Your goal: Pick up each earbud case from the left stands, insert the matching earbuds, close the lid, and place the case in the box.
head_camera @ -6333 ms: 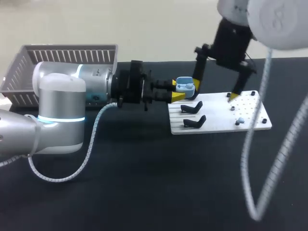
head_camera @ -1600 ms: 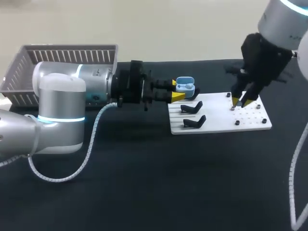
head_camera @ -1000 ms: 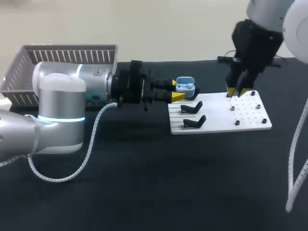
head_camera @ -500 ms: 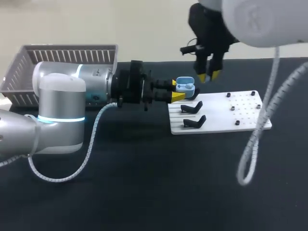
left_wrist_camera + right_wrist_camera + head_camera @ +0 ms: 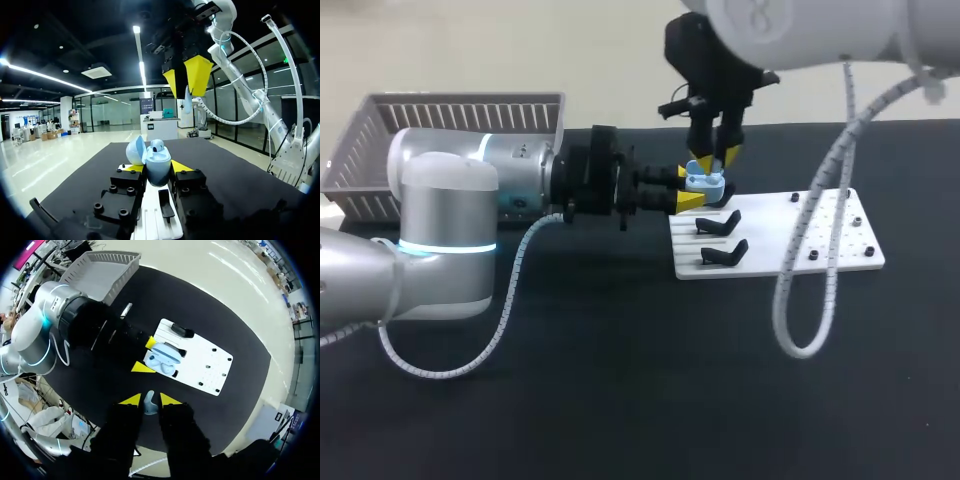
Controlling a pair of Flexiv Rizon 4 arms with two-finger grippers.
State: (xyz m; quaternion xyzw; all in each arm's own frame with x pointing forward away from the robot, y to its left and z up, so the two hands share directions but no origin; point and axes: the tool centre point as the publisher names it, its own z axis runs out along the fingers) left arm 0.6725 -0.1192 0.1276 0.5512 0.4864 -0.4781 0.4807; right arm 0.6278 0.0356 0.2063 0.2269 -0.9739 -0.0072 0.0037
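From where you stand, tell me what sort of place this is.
Likely a robot assembly bench: a black table with a white fixture plate and black stands, a grey slatted basket, and my left gripper shut on an open earbud case, my right gripper on an earbud above it.

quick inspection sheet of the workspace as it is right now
surface: black tabletop
job's things: open blue earbud case in left gripper; earbud in right gripper; white stand board with black stands; grey box at the table's far left
clutter: nothing seen
grippers: left shut on the case; right shut on the earbud, just above the case
cables: white coiled cable hangs across the board
surroundings: nothing seen reaching over the table
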